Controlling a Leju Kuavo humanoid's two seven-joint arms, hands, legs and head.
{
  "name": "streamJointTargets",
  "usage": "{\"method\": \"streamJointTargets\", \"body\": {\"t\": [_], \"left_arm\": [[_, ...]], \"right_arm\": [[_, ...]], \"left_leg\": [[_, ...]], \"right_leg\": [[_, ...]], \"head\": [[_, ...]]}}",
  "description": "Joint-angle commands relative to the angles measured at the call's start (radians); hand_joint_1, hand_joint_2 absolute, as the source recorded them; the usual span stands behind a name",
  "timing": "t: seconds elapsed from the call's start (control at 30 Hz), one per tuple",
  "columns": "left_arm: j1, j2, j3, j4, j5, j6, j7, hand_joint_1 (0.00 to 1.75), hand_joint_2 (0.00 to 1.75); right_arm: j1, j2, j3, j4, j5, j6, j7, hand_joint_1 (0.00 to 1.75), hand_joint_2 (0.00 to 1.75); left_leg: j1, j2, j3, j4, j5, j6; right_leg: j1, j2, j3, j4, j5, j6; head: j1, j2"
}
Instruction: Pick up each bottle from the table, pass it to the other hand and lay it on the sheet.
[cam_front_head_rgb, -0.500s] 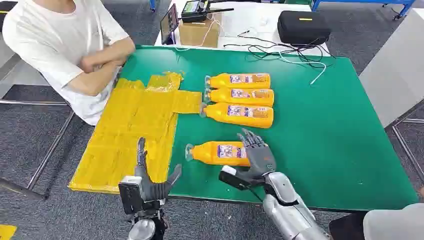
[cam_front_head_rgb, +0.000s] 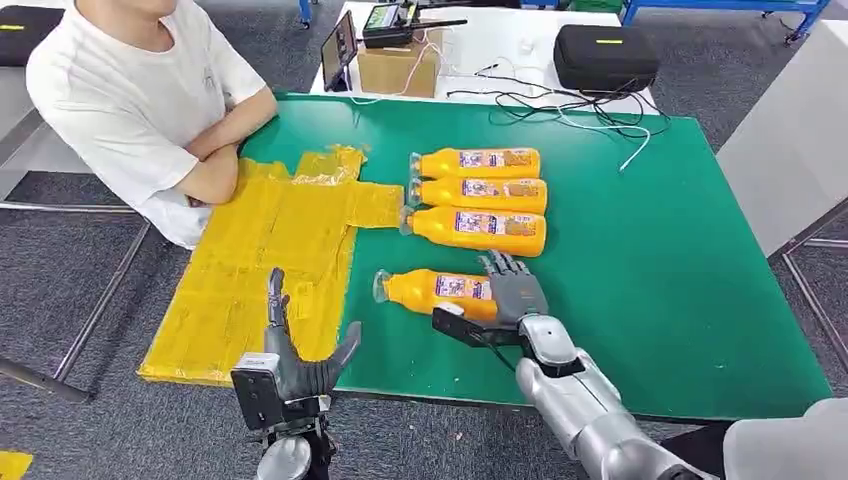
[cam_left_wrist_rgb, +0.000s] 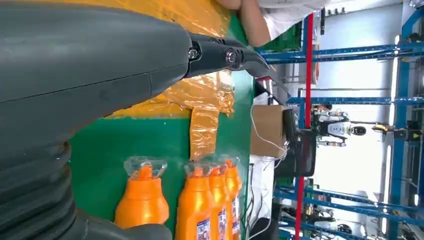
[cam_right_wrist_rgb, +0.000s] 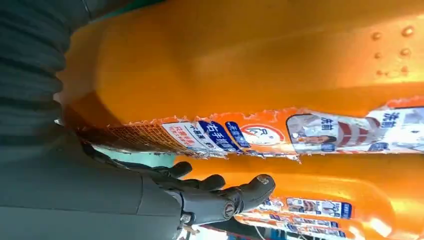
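Head view: four orange bottles lie on their sides on the green table (cam_front_head_rgb: 680, 260), caps toward the yellow sheet (cam_front_head_rgb: 260, 260). Three of them (cam_front_head_rgb: 478, 192) sit in a tight row, touching one another, just beside the sheet's right edge. The fourth, the near bottle (cam_front_head_rgb: 432, 292), lies alone closer to the robot, on bare green, between the row and the table's front edge.

The right hand (cam_front_head_rgb: 512, 292) rests on the base end of the near bottle, fingers spread over its top and pointing toward the row. Half a second ago the hand sat a little nearer the robot and lower on the bottle; now it has slid forward, and the bottle has shifted slightly away with it, its cap end a touch closer to the row. In the right wrist view the bottle (cam_right_wrist_rgb: 260, 75) sits right against the palm, with the fingers (cam_right_wrist_rgb: 220, 192) only loosely curled beyond it, and the grip has not closed.

The left hand (cam_front_head_rgb: 290, 360) hovers at the table's front edge over the sheet's near corner, fingers apart and empty, much as before.

The person (cam_front_head_rgb: 140, 100) at the far left still has the folded arms resting by the sheet's far corner.
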Motion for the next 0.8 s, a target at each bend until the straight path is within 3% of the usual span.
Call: {"method": "streamJointTargets", "body": {"t": [0.03,0.07,0.23,0.43,0.53,0.6,0.8], "left_arm": [[-0.007,-0.01,0.012,0.007,-0.024,-0.014,0.017,0.0,1.75],[-0.007,-0.01,0.012,0.005,-0.028,-0.017,0.02,0.0,1.75],[-0.015,-0.015,0.02,0.017,-0.034,-0.023,0.027,0.0,1.75],[-0.036,-0.013,0.012,0.043,0.003,-0.067,0.024,0.0,1.75],[-0.028,-0.03,0.039,0.014,0.087,-0.09,0.048,0.0,1.75],[-0.02,-0.041,0.052,-0.009,0.122,-0.056,0.058,0.0,1.75],[-0.019,-0.035,0.045,-0.012,0.13,-0.055,0.061,0.0,1.75]], "right_arm": [[-0.064,0.016,0.044,0.142,0.01,0.09,0.048,1.61,1.75],[-0.07,0.017,0.046,0.147,0.01,0.106,0.049,1.75,1.75],[-0.074,0.018,0.037,0.159,-0.023,0.148,0.016,1.75,1.75],[-0.038,-0.017,-0.048,0.146,-0.263,0.285,-0.207,1.75,1.75],[-0.018,-0.022,-0.044,0.122,-0.311,0.26,-0.22,1.75,1.75],[0.013,-0.017,-0.078,0.072,-0.424,0.286,-0.286,1.75,1.75],[0.022,-0.022,-0.067,0.057,-0.434,0.287,-0.287,1.75,1.75]], "left_leg": [[0.001,0.0,0.0,0.0,0.0,-0.002],[0.001,0.001,0.001,0.0,0.0,-0.001],[0.001,-0.001,0.001,0.0,0.0,-0.001],[0.001,-0.004,0.003,-0.001,0.001,-0.002],[0.002,-0.003,0.005,-0.001,0.0,-0.001],[0.002,-0.002,0.006,-0.001,0.0,-0.002],[0.002,0.0,0.011,0.0,-0.001,-0.002]], "right_leg": [[0.001,0.0,0.001,0.0,0.0,-0.002],[0.001,0.0,0.001,0.0,0.0,-0.001],[0.001,-0.001,0.002,0.0,0.0,-0.002],[0.002,-0.005,0.005,-0.002,0.0,-0.002],[0.002,-0.004,0.006,-0.003,0.0,-0.002],[0.003,-0.003,0.007,-0.003,0.0,-0.003],[0.002,0.0,0.009,-0.001,0.0,-0.002]], "head": [[0.0,0.0],[0.0,0.0],[0.0,0.0],[0.0,0.0],[0.0,0.0],[0.0,0.0],[0.0,0.0]]}}
